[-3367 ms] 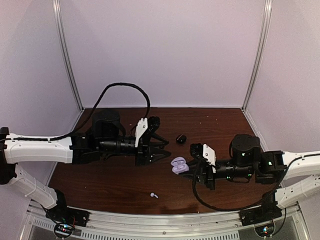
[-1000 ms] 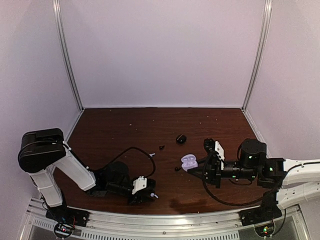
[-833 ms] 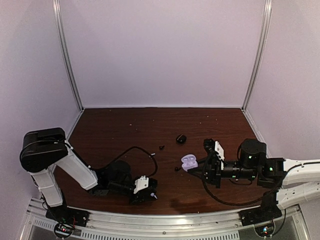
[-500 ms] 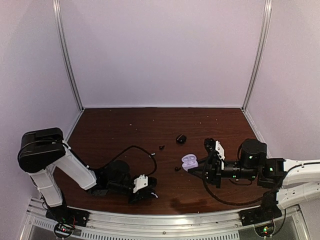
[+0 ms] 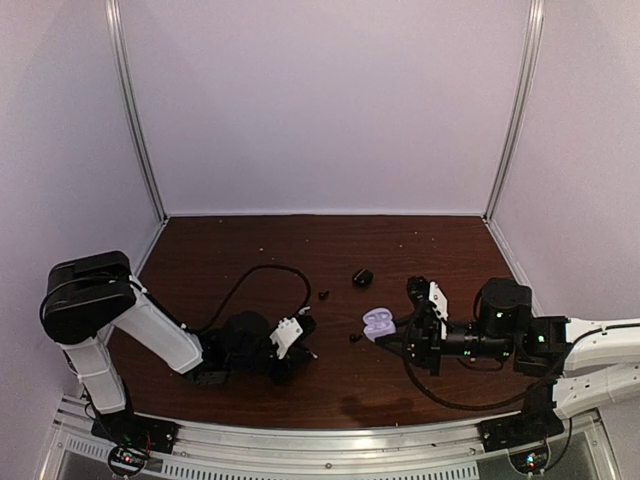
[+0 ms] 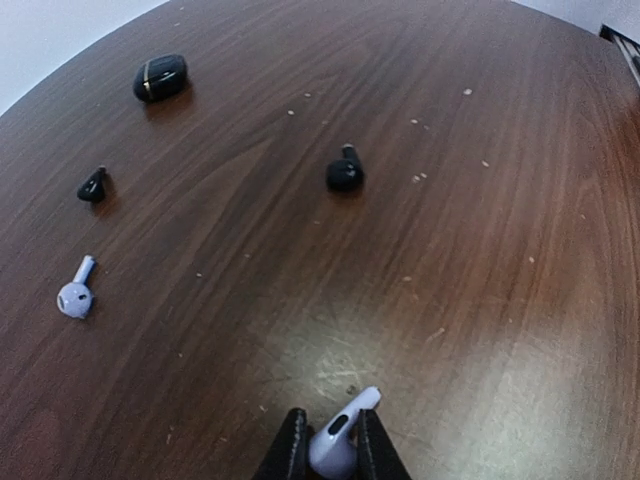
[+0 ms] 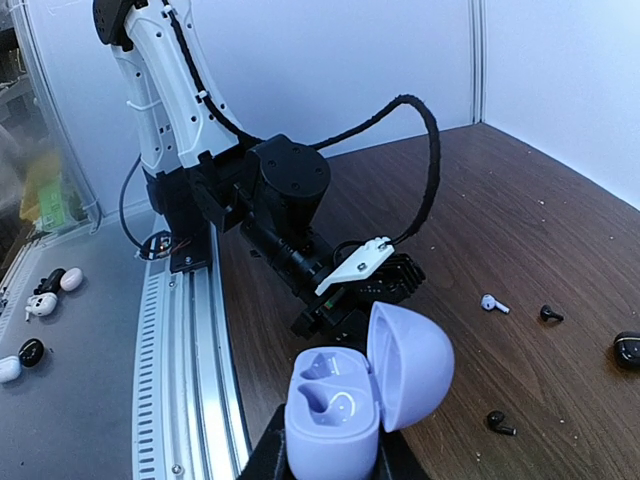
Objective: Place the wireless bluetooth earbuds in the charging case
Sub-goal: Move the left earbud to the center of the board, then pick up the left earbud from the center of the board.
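Observation:
My left gripper (image 6: 330, 422) is shut on a pale lavender earbud (image 6: 338, 440), held just above the table, stem pointing forward. In the top view it (image 5: 306, 350) sits left of centre. My right gripper (image 7: 332, 447) is shut on the open lavender charging case (image 7: 335, 400), lid (image 7: 412, 362) up, both sockets empty; the case also shows in the top view (image 5: 377, 322). A second lavender earbud (image 6: 75, 297) and two black earbuds (image 6: 345, 175) (image 6: 92, 186) lie on the table.
A closed black case (image 6: 160, 77) lies farther back, also in the top view (image 5: 362, 277). The left arm's cable (image 5: 270, 275) loops over the table. The metal front rail (image 7: 190, 380) runs along the table's near edge.
My left gripper came down toward the table and closed on the lavender earbud. The right gripper and case moved slightly to the right.

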Controlling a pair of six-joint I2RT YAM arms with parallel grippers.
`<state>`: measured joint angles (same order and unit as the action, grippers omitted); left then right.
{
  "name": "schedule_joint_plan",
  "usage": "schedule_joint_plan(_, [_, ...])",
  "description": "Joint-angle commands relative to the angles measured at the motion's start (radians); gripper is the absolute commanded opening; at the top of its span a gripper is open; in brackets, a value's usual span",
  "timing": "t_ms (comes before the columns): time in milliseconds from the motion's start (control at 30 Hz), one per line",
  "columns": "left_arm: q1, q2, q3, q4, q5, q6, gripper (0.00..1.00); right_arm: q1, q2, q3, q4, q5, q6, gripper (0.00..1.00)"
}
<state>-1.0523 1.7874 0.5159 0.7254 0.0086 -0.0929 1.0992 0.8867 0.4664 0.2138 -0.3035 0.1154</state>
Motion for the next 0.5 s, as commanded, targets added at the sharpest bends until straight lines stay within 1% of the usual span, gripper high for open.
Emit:
schedule_joint_plan(0, [0.007, 0.027, 0.027, 0.009, -0.063, -0.155, 0.18, -0.005, -0.005, 0.007, 0.016, 0.029, -0.002, 0.13])
schedule_joint_plan(67, [0.006, 0.019, 0.012, 0.031, -0.041, -0.161, 0.23, -0.005, -0.012, 0.007, 0.011, 0.033, -0.006, 0.13])
schedule_joint_plan(167, [0.007, 0.004, -0.019, 0.059, -0.009, -0.108, 0.28, -0.007, -0.018, 0.009, 0.003, 0.037, -0.013, 0.14])
schedule_joint_plan(367, [0.055, -0.004, -0.034, 0.07, 0.152, -0.022, 0.38, -0.007, -0.014, 0.017, -0.004, 0.03, -0.02, 0.14])
schedule_joint_plan(467, [0.09, -0.02, -0.08, 0.137, 0.245, 0.031, 0.42, -0.007, -0.015, 0.015, -0.002, 0.028, -0.017, 0.14])
